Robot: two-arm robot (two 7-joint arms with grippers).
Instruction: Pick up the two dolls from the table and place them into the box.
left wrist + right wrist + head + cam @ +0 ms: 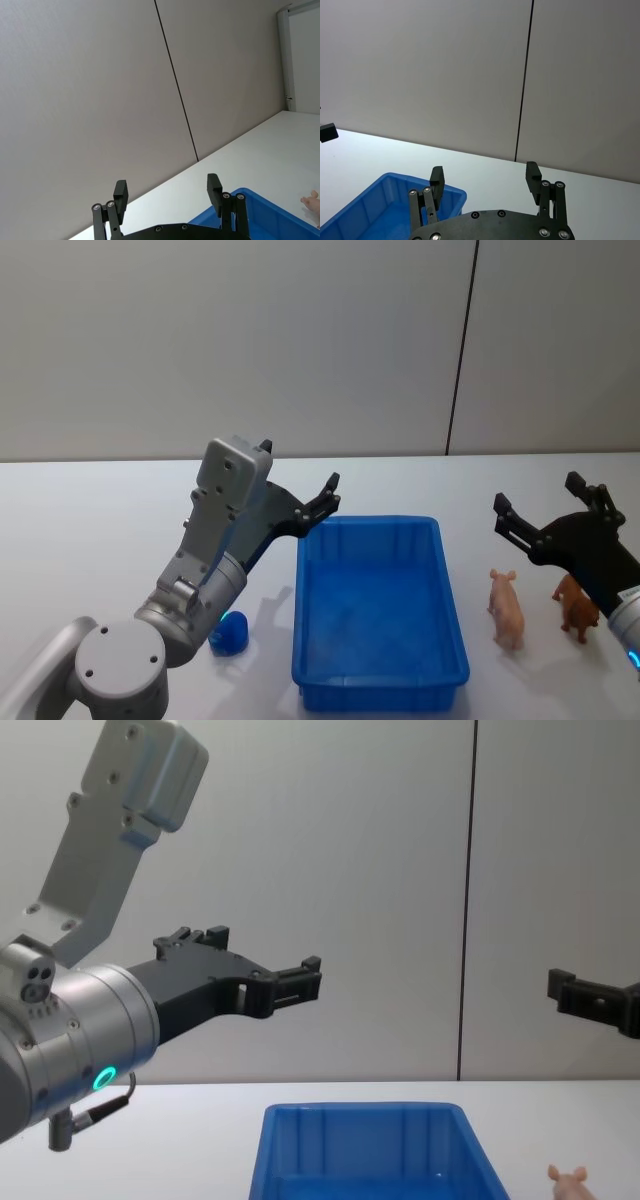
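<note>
Judging from the head view, the pink doll (507,608) and the brown doll (578,608) stood just beside each other on the table (100,530), right of the empty box (380,676), so the right gripper (538,495) raised near them might topple one while closing on the other. Left wrist view: the left gripper (167,185) gaped wide, holding nothing, beside the box's rim; right wrist view: equally wide, empty jaws; chest view: both grippers held high

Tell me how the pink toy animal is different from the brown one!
The pink doll is pale peach; the brown doll is reddish brown. The pink doll stands nearer the blue box; the brown doll is farther right. The pink doll shows whole; the brown doll is partly hidden behind the right tool. Both stand on the white table, outside the box.
</note>
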